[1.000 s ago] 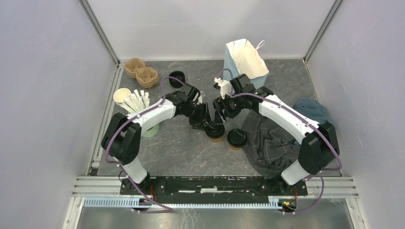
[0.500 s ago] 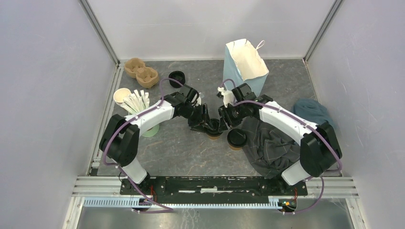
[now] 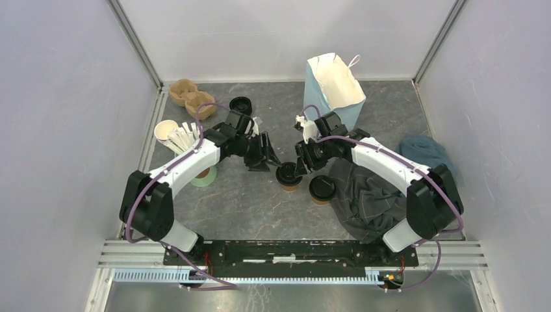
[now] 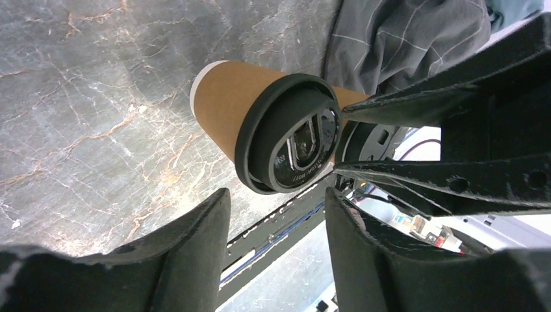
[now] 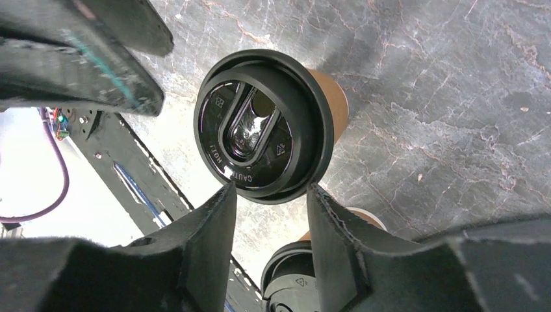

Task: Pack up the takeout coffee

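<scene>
While one lidded paper cup (image 3: 288, 175) is standing upright on the marbled tabletop (image 3: 240, 201), left gripper (image 3: 262, 162) hanging open and empty beside it, right gripper (image 3: 299, 166) sitting half-open at its lid rim, grip unclear, second lidded cup (image 3: 321, 188) standing just beside grey cloth (image 3: 367, 195)

The left gripper (image 3: 268, 160) is drawn leftward off the lidded cup (image 3: 288, 177). The right gripper (image 3: 298, 170) is brought against it, seemingly touching.

- The left arm (image 3: 188, 161) and right arm (image 3: 383, 159) I drive wear glossy white shells between bulky black joint housings.
- A thin purple cable (image 5: 64, 170) loops along each.
- The left claw (image 4: 276, 253) and right claw (image 5: 273, 240) have broad, matte black fingers.
- The scuffed black base plate (image 3: 279, 250) carries both.
</scene>
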{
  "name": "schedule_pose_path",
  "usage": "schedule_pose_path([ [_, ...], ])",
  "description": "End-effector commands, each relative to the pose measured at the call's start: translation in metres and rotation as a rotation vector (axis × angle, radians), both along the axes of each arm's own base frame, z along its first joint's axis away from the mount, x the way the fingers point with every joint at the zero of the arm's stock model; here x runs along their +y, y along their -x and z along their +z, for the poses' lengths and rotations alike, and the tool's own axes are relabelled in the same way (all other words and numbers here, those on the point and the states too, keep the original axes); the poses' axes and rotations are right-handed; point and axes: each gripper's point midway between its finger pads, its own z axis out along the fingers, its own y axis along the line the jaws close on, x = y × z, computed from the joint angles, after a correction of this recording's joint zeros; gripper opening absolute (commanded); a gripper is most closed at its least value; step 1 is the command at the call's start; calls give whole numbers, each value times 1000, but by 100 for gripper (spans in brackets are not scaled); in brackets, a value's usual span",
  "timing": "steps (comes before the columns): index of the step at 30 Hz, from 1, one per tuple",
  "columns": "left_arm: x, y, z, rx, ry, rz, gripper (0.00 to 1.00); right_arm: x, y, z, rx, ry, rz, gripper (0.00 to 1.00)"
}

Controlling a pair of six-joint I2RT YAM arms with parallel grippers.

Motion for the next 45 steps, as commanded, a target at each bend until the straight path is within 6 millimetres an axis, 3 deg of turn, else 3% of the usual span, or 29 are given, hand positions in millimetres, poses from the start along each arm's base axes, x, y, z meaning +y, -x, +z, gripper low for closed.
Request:
schedule_pose_path([
  [1,1,2,-12,48,-12,27,57,9,-11,18,-42,-63,-13,48],
  [6,4,5,-26,81,-44,17,50,13,-10,15,-19,-73,-10,40],
  [14,-1,2,-32,86,-37,-4,49,8,-5,0,2,-50,-17,39],
  [18,0,6,-41,112,-54,-9,43,6,-5,-8,10,-34,-27,37],
  [26,21,27,-76,181,-179,-13,36,-6,3,-37,39,21,-43,35],
  [30,28,28,-82,170,-215,1,35,-11,7,-49,51,49,-46,35],
  [34,36,34,-100,203,-257,11,33,-20,14,-70,78,90,-61,35],
  [40,58,65,-140,289,-334,27,30,-55,45,-130,150,227,-89,34],
  [42,61,67,-140,283,-342,22,30,-60,52,-136,165,249,-78,34],
  [45,49,51,-117,210,-281,9,31,-51,35,-113,97,221,-63,36],
])
